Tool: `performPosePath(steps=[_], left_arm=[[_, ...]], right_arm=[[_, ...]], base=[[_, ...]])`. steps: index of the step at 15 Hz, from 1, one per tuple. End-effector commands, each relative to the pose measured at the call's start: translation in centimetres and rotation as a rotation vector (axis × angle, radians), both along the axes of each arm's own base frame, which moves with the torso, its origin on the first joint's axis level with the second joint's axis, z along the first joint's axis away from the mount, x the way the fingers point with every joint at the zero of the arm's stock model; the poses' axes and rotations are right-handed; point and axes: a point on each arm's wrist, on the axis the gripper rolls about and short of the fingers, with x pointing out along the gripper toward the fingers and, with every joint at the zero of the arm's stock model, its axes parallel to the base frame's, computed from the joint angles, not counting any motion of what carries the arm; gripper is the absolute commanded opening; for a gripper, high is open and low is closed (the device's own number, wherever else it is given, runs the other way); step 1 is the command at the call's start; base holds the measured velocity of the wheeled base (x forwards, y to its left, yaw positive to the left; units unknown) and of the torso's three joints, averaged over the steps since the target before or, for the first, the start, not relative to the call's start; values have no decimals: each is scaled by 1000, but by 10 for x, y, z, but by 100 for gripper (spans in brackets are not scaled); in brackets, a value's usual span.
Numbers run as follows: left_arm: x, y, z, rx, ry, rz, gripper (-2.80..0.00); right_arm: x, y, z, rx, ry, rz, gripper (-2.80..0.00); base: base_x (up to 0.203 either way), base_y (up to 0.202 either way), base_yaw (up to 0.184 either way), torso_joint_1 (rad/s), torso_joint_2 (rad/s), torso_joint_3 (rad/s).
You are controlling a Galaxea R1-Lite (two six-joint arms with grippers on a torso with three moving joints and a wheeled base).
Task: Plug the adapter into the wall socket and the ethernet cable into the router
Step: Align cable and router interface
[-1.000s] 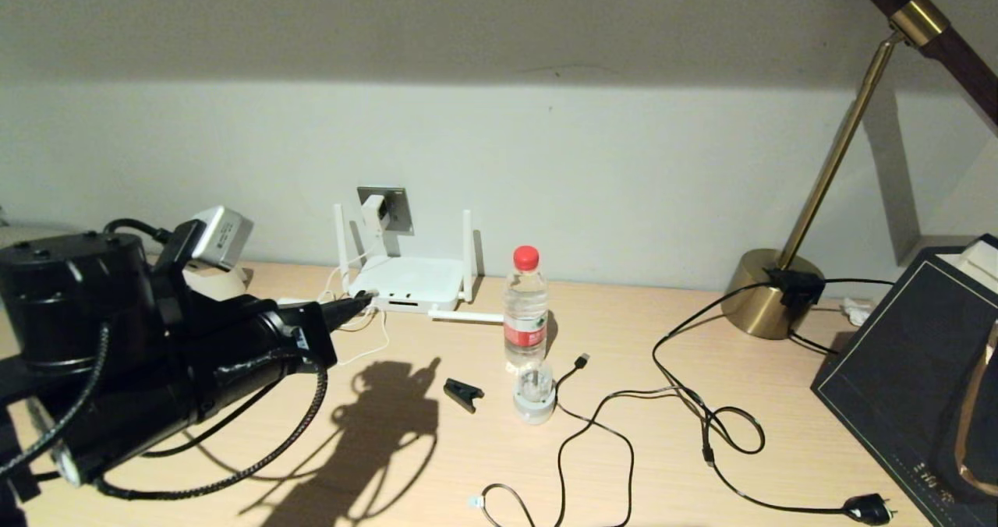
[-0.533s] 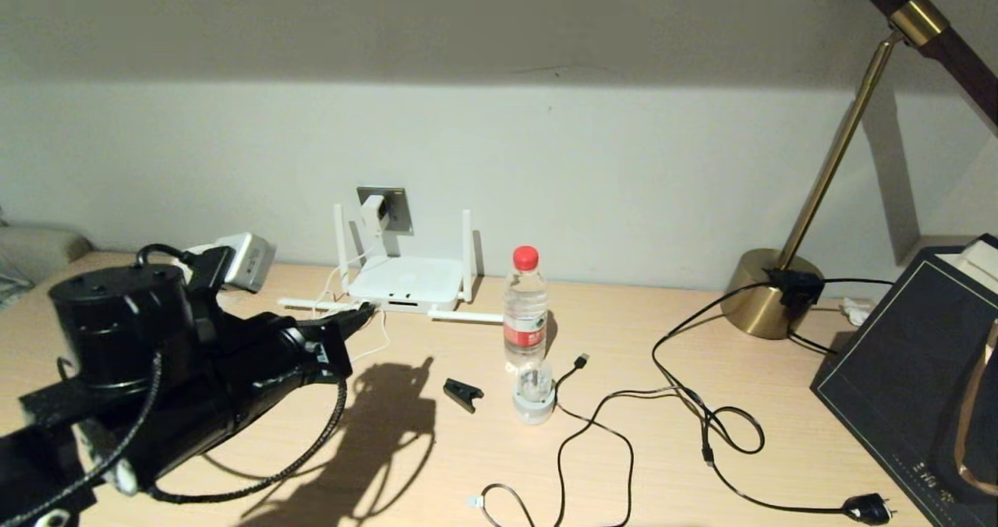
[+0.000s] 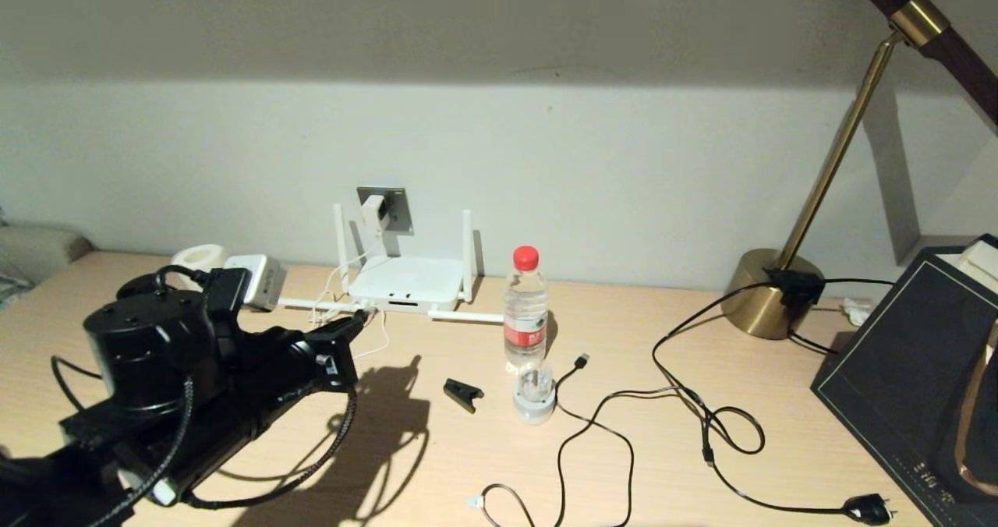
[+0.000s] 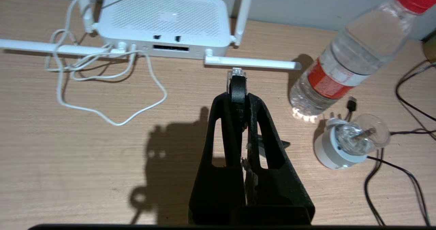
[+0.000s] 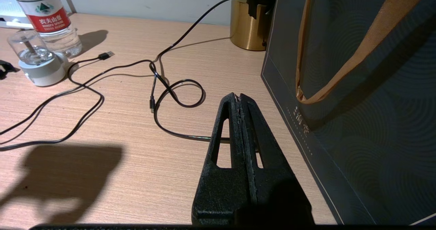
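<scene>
Left wrist view | left gripper [image 4: 236,95] jaws clamped on ethernet cable [image 4: 236,78] | cable's run hidden | right gripper [image 5: 240,99] jaws together

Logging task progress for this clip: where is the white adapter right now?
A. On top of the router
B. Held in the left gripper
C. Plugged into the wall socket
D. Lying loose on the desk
C: the adapter sits on the wall socket above the router.

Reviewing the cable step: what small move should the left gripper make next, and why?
Probably ease forward toward the router's wide port: the left gripper is shut on the ethernet cable, whose clear tip stands short of that edge, off to one side. The adapter already sits in the wall socket.
</scene>
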Motion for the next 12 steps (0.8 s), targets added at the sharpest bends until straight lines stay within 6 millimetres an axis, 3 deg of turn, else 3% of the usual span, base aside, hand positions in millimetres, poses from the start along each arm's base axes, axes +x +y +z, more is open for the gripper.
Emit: performPosePath(steps=[1, 12], left_arm=[[2, -1, -2, 1, 4, 13, -280], [68, 0, -42, 30, 99, 83, -280]], right_arm=[[1, 0, -2, -1, 11, 0, -280], [1, 0, -2, -1, 11, 0, -280]], base=[[0, 0, 0, 0, 0, 0], [0, 0, 0, 0, 0, 0]])
